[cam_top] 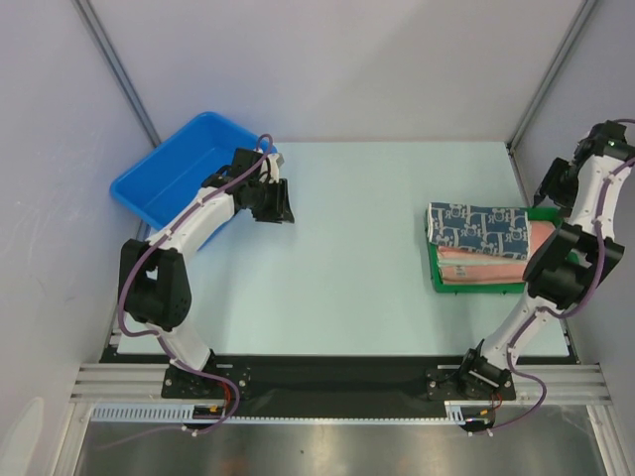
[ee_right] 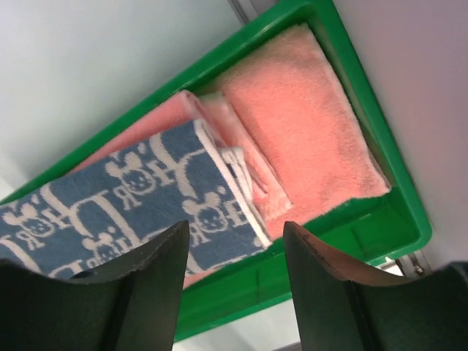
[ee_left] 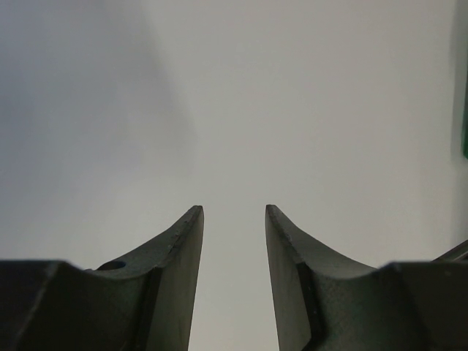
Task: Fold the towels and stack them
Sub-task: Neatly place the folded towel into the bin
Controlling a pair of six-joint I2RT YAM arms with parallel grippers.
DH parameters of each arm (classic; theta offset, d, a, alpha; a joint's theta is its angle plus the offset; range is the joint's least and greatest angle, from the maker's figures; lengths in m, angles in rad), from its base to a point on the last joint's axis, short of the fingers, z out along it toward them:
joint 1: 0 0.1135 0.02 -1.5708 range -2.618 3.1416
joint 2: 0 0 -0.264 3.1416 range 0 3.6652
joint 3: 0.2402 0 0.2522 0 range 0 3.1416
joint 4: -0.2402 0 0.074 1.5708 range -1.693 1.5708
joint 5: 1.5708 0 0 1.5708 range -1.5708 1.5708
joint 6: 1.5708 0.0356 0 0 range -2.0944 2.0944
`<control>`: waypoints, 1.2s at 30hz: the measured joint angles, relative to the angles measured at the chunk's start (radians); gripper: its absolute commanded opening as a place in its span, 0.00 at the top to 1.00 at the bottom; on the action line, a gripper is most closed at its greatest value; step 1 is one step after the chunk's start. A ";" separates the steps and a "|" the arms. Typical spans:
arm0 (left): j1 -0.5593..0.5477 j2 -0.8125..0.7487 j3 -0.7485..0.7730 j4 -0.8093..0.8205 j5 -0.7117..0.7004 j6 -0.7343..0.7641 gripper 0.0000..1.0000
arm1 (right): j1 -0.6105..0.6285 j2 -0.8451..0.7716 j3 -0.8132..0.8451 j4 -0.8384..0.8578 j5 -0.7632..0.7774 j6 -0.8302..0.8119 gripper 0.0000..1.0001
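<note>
The towels lie stacked in a green tray point(cam_top: 435, 270) at the right of the table. A folded blue-and-white patterned towel point(cam_top: 476, 230) point(ee_right: 146, 197) is on top, with folded salmon-pink towels point(cam_top: 486, 263) point(ee_right: 300, 131) beneath and beside it. My right gripper point(ee_right: 235, 227) point(cam_top: 549, 193) hovers open just above the tray's rim point(ee_right: 292, 278), holding nothing, with the patterned towel's corner below its tips. At the left of the table my left gripper point(ee_left: 233, 208) point(cam_top: 278, 208) is open and empty over bare tabletop.
A blue plastic bin point(cam_top: 179, 169) stands at the back left, right behind the left arm. Grey walls with metal frame posts close in the table on three sides. A sliver of the green tray point(ee_left: 464, 110) shows at the right edge of the left wrist view.
</note>
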 measured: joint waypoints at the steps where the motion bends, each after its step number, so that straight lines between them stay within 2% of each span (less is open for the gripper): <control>1: 0.000 0.000 0.000 0.000 0.000 0.000 0.55 | -0.002 -0.019 -0.026 0.019 0.001 0.014 0.40; 5: 0.000 0.000 0.000 0.002 0.004 -0.002 0.55 | 0.079 -0.170 -0.216 0.121 0.001 0.087 0.38; 9: 0.000 -0.001 -0.002 0.011 0.010 -0.003 0.55 | 0.166 -0.377 -0.492 0.238 0.014 0.224 0.39; 13: 0.000 -0.005 -0.011 0.020 0.029 -0.003 0.55 | 0.071 -0.540 -0.703 0.330 0.009 0.367 0.38; 17: 0.000 -0.010 -0.023 0.020 0.035 -0.004 0.55 | -0.027 -0.646 -0.833 0.453 -0.031 0.471 0.37; 25: 0.000 -0.026 -0.030 0.031 0.052 -0.012 0.54 | -0.109 -0.645 -1.008 0.634 -0.126 0.558 0.34; 36: -0.002 -0.026 -0.030 0.030 0.051 -0.013 0.55 | -0.132 -0.581 -1.107 0.805 -0.179 0.622 0.34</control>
